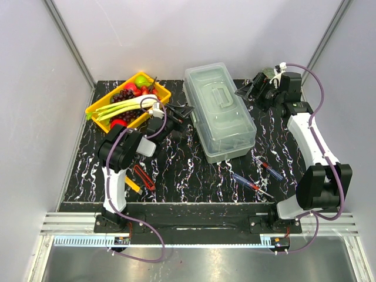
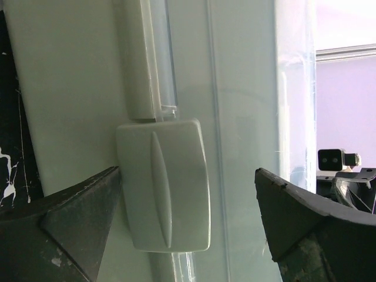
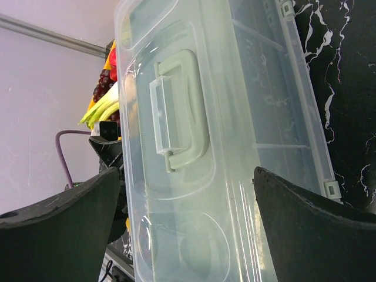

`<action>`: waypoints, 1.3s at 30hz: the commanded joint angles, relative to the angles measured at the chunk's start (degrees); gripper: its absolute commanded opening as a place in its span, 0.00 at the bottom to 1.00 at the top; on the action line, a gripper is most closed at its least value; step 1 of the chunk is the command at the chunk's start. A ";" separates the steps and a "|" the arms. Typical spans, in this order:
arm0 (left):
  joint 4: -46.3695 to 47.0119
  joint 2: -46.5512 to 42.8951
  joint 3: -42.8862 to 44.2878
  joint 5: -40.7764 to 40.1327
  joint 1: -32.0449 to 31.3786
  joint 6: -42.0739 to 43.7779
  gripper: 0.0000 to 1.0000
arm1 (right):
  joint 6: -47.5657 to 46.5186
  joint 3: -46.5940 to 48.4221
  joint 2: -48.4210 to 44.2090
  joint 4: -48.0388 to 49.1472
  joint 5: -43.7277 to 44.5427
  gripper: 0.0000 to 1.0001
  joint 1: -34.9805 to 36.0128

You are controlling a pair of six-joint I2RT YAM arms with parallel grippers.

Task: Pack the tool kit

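Note:
The pale grey-green toolbox (image 1: 218, 111) lies in the middle of the table with its clear lid down. My left gripper (image 1: 180, 111) is open at the box's left side; its wrist view shows the box's latch (image 2: 164, 185) between the spread fingers (image 2: 70, 226). My right gripper (image 1: 247, 89) is open at the box's far right side, facing the lid and its handle (image 3: 182, 111). Two red and blue screwdrivers (image 1: 268, 168) (image 1: 249, 183) lie right of the box's near end. Red cutters (image 1: 144, 177) and yellow cutters (image 1: 132, 185) lie by the left arm's base.
A yellow tray (image 1: 97, 106) of fruit and vegetables stands at the back left, just behind my left arm. Grey walls close in the table at the back and both sides. The left gripper also shows past the box in the right wrist view (image 3: 108, 138).

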 commanded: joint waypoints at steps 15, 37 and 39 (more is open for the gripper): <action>25.83 5.73 2.47 0.23 -2.53 -8.75 0.99 | -4.68 -6.92 1.50 2.03 2.76 1.00 1.19; 27.16 4.77 6.16 4.80 -5.26 -13.85 0.76 | -2.31 -9.03 6.59 -0.52 4.26 0.87 4.62; 27.16 4.85 6.77 5.24 -5.26 -13.76 0.68 | -2.40 -9.21 6.68 -0.52 4.17 0.87 4.70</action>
